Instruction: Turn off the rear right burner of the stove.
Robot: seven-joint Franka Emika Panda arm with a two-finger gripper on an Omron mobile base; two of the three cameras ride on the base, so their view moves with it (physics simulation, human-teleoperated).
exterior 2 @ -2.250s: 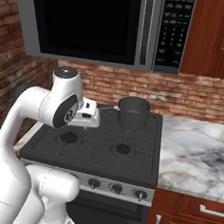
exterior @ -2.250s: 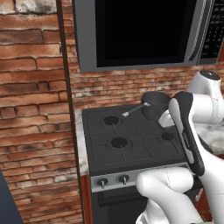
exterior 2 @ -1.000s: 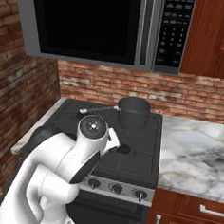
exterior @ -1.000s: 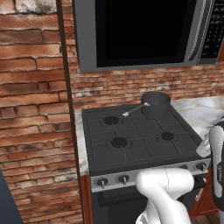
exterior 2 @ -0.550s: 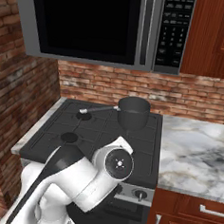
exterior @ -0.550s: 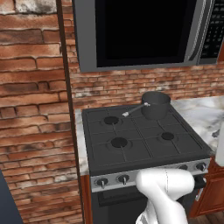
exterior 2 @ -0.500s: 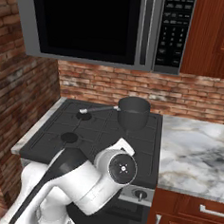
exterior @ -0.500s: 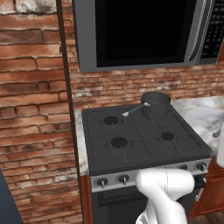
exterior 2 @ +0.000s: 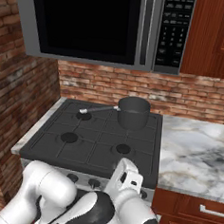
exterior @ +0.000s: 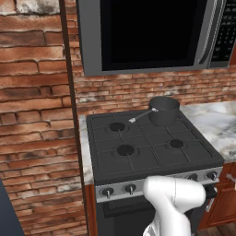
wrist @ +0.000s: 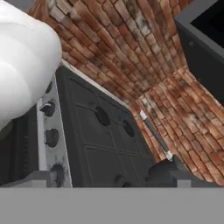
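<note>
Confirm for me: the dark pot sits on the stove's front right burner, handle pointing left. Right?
Not quite. The pot sits on the rear right burner of the stove, handle pointing left; the front right burner is bare. The left base view shows it, and the right base view agrees.

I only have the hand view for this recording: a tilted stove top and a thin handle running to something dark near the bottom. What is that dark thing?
Observer: A dark saucepan. It stands at the back right of the stove and covers the rear right burner.
Operator: What lies next to the stove on that side?
Observer: A marble counter, level with the stove top.
Operator: How are the knobs laid out along the front strip?
Observer: In the left base view, two left knobs sit at one end and two right knobs at the other. The robot's arm hides the middle.
</note>
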